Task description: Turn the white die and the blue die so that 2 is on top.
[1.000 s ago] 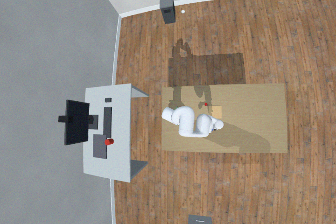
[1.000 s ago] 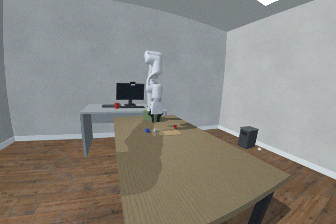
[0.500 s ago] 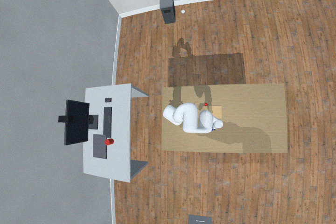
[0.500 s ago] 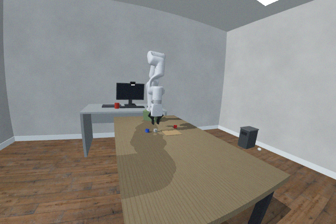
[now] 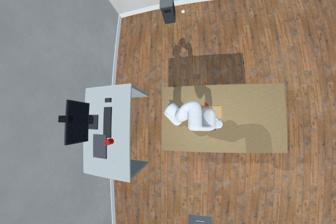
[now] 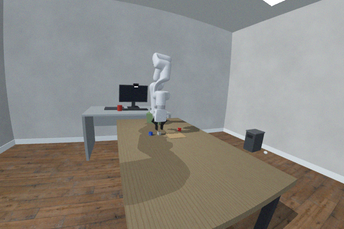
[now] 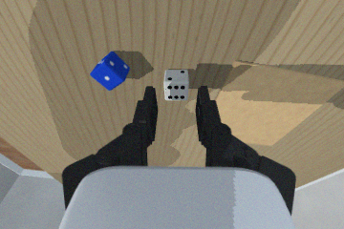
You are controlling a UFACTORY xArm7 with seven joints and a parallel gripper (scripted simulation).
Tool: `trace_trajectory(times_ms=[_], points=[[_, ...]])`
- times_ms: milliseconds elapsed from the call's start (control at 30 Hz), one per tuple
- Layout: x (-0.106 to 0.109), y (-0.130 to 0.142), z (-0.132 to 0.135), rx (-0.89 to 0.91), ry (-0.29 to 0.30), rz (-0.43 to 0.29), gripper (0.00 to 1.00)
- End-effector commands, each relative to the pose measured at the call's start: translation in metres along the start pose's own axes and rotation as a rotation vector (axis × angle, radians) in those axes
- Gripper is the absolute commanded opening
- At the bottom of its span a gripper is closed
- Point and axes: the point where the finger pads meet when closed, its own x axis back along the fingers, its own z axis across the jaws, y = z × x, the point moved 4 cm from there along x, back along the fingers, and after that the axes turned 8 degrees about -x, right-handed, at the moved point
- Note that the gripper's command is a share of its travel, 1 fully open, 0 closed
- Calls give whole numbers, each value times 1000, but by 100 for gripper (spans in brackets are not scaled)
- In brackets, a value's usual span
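Observation:
My gripper (image 6: 158,129) (image 7: 176,97) is part-way open and empty, with its fingertips just above the white die (image 6: 159,133) (image 7: 176,92). In the wrist view that die shows between the fingertips; its top seems to be 6, with 2 on the side towards the camera. The blue die (image 6: 150,133) (image 7: 110,72) stands turned at an angle, left of the white one; its top looks like 1. Both are on the table, off the mat. The red die (image 5: 206,104) (image 6: 179,129) lies beyond the mat (image 5: 218,109) (image 6: 176,135) (image 7: 275,116); its top face is too small to read.
The mat is right of the white die in the wrist view. The white arm (image 5: 196,116) (image 6: 161,99) stands over the table (image 5: 263,105) (image 6: 218,172) and hides the white die from above. A green block (image 6: 149,118) is at the arm's base.

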Motion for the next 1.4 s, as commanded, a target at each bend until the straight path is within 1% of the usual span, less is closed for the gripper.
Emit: trace_trajectory(times_ms=[0, 333, 1367], points=[[-6, 2, -1, 1, 11, -11, 42], [-10, 2, -1, 1, 11, -11, 42], [-10, 2, -1, 1, 11, -11, 42]])
